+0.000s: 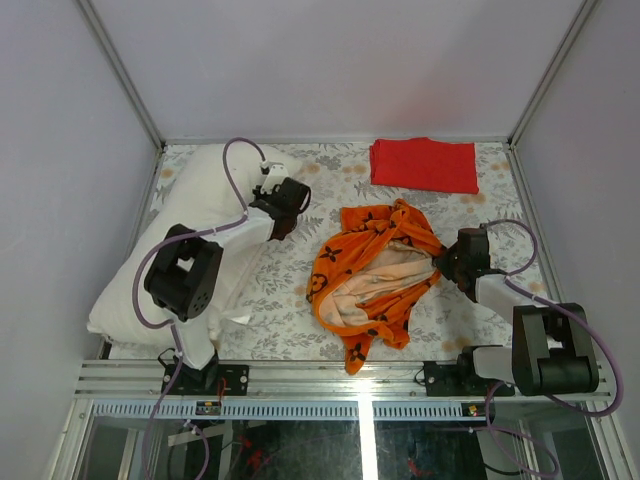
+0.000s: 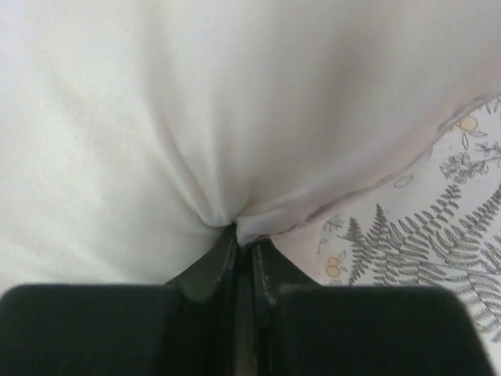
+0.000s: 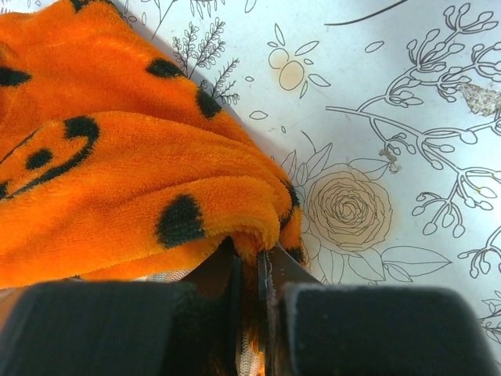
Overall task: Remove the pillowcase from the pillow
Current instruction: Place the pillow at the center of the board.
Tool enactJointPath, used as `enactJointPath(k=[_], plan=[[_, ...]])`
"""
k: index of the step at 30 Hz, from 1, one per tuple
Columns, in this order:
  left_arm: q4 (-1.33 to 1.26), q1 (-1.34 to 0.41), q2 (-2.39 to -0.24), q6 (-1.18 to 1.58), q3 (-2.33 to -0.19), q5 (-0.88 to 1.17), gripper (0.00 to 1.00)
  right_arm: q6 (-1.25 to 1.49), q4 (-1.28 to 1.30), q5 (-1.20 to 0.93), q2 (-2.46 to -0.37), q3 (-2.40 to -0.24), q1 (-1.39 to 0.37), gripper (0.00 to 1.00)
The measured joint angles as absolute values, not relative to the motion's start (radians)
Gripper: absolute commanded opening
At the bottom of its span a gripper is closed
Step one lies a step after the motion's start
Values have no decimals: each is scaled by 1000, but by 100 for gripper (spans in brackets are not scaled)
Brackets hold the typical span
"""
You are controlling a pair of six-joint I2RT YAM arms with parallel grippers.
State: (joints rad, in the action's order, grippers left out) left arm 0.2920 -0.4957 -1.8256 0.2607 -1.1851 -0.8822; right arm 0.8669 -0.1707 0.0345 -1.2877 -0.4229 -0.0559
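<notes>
The white pillow [image 1: 190, 220] lies bare along the left side of the table. My left gripper [image 1: 283, 215] is at its right edge, shut on a pinch of its white fabric [image 2: 243, 223]. The orange pillowcase [image 1: 375, 275] with black motifs lies crumpled at the table's middle, off the pillow, its pale inside showing. My right gripper [image 1: 447, 262] is at the pillowcase's right edge, shut on a fold of the orange fabric [image 3: 156, 188].
A folded plain red cloth [image 1: 423, 164] lies at the back right. The floral table covering [image 1: 280, 310] spans the table. Grey walls close in on three sides, and a metal rail [image 1: 340, 380] runs along the near edge.
</notes>
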Motion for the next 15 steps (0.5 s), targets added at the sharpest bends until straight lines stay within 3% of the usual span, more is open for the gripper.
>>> enactJointPath(k=[15], plan=[[463, -350, -1780, -26, -1502, -792, 0, 867, -164, -7, -1269, -415, -56, 0]])
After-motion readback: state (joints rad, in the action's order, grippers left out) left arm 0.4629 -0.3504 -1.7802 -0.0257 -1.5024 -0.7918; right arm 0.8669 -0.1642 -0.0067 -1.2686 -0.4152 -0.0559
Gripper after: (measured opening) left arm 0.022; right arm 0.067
